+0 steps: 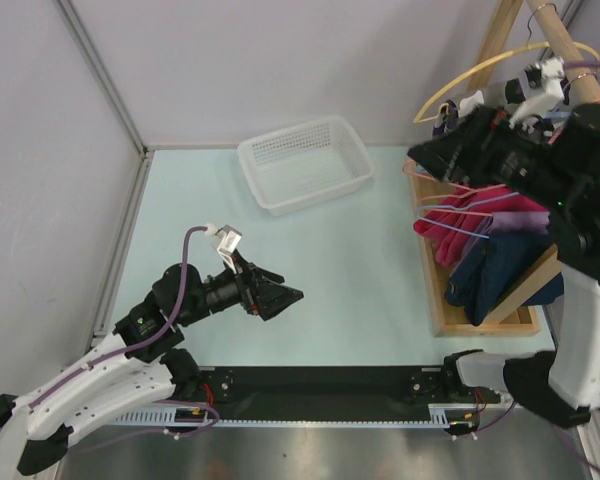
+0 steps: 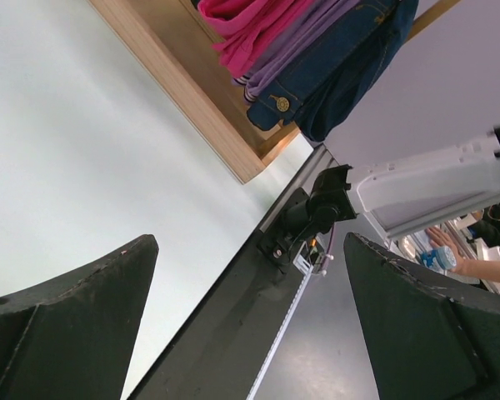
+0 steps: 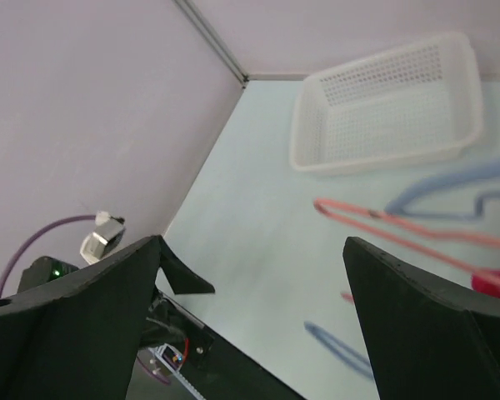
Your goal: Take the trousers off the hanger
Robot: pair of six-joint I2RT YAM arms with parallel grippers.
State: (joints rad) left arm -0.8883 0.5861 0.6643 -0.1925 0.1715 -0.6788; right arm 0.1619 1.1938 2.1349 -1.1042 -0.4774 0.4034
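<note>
**Top external view.** My left gripper (image 1: 277,287) is hovering over the counter (image 1: 360,290) near its middle. Its jaws are spread and gripping nothing. My right gripper (image 1: 425,155) is raised high near the right edge, in front of the wooden rack (image 1: 438,300) standing along that edge. The hanger (image 1: 467,76) is sitting up by the rack's top pole at the far right corner, with its yellow arc showing above my right arm. Of the trousers (image 1: 442,117), only a small dark purple patch is showing beneath the hanger's left tip. My arm is covering the rest, so I cannot tell how they are draping. A pink garment (image 1: 458,225) and a navy garment (image 1: 492,268) are hanging lower on the rack. A white basket (image 1: 280,205) is resting near the far edge, about mid-width.

**Left wrist view.** My left jaws are standing wide apart with nothing between them. Beyond them the rack's base and the pink and navy garments are showing.

**Right wrist view.** My right jaws are likewise standing wide apart and holding nothing. Beneath them are lying the basket and, both blurred, a pink wire hanger (image 3: 383,223) and a light blue hanger (image 3: 450,185).
</note>
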